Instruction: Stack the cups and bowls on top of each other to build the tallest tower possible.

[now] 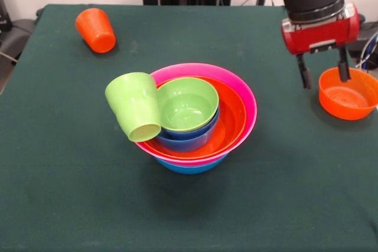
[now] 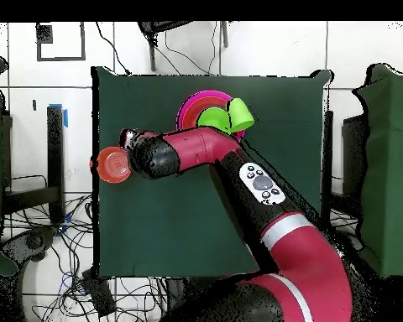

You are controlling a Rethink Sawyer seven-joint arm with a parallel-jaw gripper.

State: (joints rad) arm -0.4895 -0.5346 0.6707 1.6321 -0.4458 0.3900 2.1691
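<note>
Nearest to us, the tower (image 1: 195,122) sits at mid-table: a wide blue bowl (image 1: 189,166) at the bottom, the large pink bowl (image 1: 239,90) nested in it, the large orange bowl (image 1: 230,119) inside that, then a smaller blue bowl (image 1: 186,137) carrying the small lime-green bowl (image 1: 188,104). We read the order as narrowing from the pink bowl up, so that each rim cradles the next. The lime green cup (image 1: 136,107) lies tilted on the pile's left side, base turned down and toward us, resting against the small bowls and the orange rim; we would call it leaning, not stacked, and it adds little height as it lies. Further back on the right, the small orange bowl (image 1: 348,94) stands upright on the cloth near the table's edge, well apart from the tower. Our gripper (image 1: 323,69) hangs just at its near-left rim with the jaws spread fairly wide and nothing between them; one finger appears to hang over the bowl's inside and the other outside, which we take as lining up for a pinch on the wall, a sensible hold for a smooth round bowl. In the overhead view, the arm (image 2: 205,151) reaches across beside the pile to that bowl. Farthest away, at the far left, the ribbed orange cup (image 1: 95,29) lies on its side, untouched by anything.
</note>
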